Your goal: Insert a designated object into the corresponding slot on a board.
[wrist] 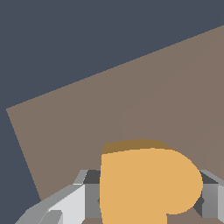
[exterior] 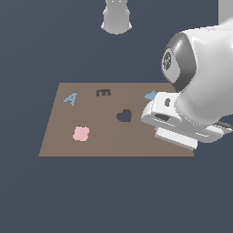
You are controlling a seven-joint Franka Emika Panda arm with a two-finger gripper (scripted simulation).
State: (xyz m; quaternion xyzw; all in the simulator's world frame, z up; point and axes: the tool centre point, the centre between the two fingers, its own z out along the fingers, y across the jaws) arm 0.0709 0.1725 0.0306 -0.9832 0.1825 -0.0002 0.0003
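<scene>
The orange heart-shaped block (wrist: 148, 181) fills the near part of the wrist view, and my gripper (wrist: 148, 199) is shut on it, a grey finger (wrist: 89, 192) pressing each side. It hangs over the brown board (wrist: 153, 100), near one of its corners. In the exterior view the arm's white hand (exterior: 175, 123) hovers over the board (exterior: 91, 145) at its right edge and hides the block and fingers. The dark heart-shaped slot (exterior: 124, 115) lies open just to the exterior view's left of the hand.
On the board there are also a pink blobby piece (exterior: 81, 133), a light-blue A shape (exterior: 69, 98), a dark E-shaped cut-out (exterior: 103, 92) and a light-blue triangle (exterior: 150, 95). A white robot base (exterior: 117, 18) stands behind the board.
</scene>
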